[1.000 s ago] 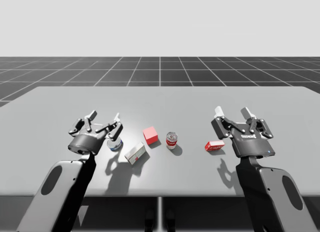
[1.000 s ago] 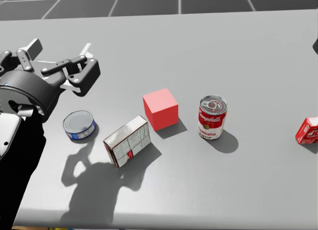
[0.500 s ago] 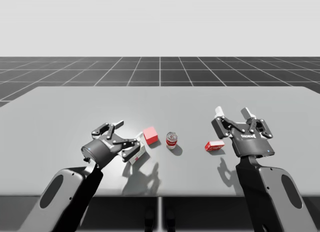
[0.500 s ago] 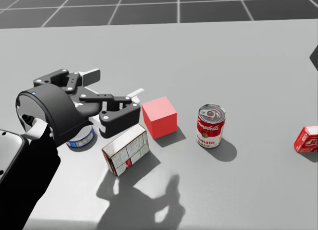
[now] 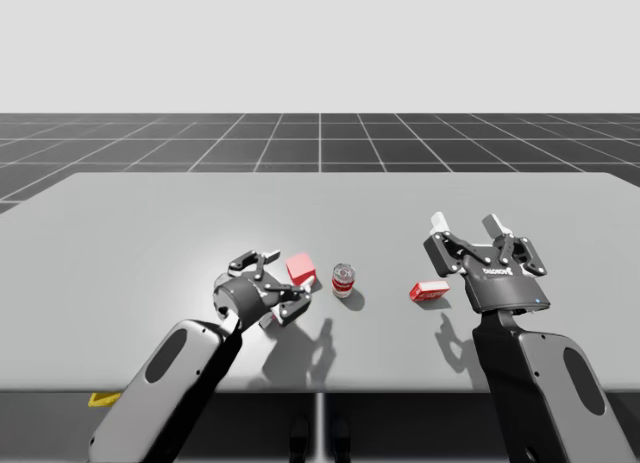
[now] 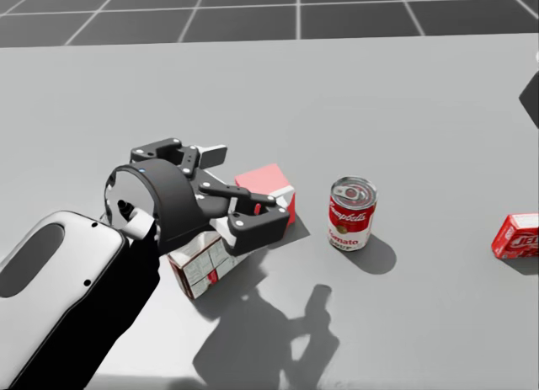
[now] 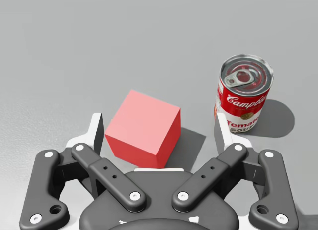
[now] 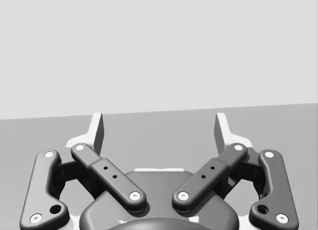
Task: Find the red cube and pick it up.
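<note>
swung left hand point(image 7: 159, 126) in from 9 o'clock over the last second, across the white box point(image 6: 195, 268) and toward the red cube point(image 7: 144, 128). now hovering above and short of the cube with fingers point(image 7: 97, 130) spread wide, not yet around it, no squeeze. spotting the cube flat on the desk point(image 5: 120, 233), about the middle, with a red-and-white can point(image 7: 243, 91) at its 3 o'clock and a small red box point(image 5: 430, 290) further out at 3. keeping right hand point(image 8: 159, 128) parked near that red box, fingers apart, gripping nothing.
</note>
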You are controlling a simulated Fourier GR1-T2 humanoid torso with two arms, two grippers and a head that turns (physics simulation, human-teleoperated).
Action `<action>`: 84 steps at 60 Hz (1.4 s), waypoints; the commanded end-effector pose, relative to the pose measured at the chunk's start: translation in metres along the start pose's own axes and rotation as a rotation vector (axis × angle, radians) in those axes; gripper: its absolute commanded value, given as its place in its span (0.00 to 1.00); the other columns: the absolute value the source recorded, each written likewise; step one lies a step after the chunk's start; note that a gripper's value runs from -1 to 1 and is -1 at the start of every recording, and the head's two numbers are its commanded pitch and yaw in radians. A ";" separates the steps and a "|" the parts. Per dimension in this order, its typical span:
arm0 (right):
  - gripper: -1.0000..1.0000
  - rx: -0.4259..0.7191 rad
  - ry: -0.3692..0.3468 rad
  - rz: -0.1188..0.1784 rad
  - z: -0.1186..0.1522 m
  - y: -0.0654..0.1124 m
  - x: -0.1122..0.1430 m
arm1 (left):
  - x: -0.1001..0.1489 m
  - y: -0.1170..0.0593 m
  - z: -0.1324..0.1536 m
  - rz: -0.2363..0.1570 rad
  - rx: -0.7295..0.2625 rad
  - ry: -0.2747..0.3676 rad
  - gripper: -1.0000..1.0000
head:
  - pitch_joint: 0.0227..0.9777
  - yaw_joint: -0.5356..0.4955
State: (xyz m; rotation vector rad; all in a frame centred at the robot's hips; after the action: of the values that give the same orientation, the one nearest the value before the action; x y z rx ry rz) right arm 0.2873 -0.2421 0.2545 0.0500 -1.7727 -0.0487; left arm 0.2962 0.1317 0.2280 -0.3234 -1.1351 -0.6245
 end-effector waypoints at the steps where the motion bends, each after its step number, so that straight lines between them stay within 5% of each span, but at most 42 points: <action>1: 0.00 0.000 -0.001 0.001 0.000 0.000 0.000 | -0.018 -0.001 -0.018 -0.015 0.009 0.206 0.00 | 0.79 0.59; 50: 0.00 -0.003 -0.003 -0.003 0.000 -0.005 0.001 | -0.035 0.015 -0.077 0.054 -0.010 0.423 0.00 | 0.80 0.57; 53: 0.00 -0.004 -0.002 -0.003 0.000 -0.005 0.001 | -0.036 0.014 -0.077 0.053 -0.010 0.424 0.55 | 0.80 0.57; 54: 0.00 -0.004 -0.002 -0.003 0.000 -0.005 0.001 | -0.036 0.014 -0.077 0.056 -0.014 0.426 0.91 | 0.80 0.57; 55: 0.00 -0.003 -0.002 -0.003 0.000 -0.005 0.001 | -0.036 0.014 -0.077 0.056 -0.016 0.426 0.96 | 0.80 0.57; 71: 0.00 -0.001 -0.005 -0.002 0.000 -0.006 0.002 | -0.037 0.011 -0.072 0.046 -0.035 0.424 1.00 | 0.72 0.58; 84: 0.00 -0.003 -0.004 0.003 0.000 -0.006 0.001 | -0.039 0.008 -0.072 0.038 -0.045 0.429 1.00 | 0.53 0.60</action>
State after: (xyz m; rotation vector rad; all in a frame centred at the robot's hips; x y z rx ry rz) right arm 0.2871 -0.2480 0.2552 0.0474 -1.7772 -0.0506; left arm 0.3588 0.1052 0.1983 -0.2220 -0.9553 -0.5909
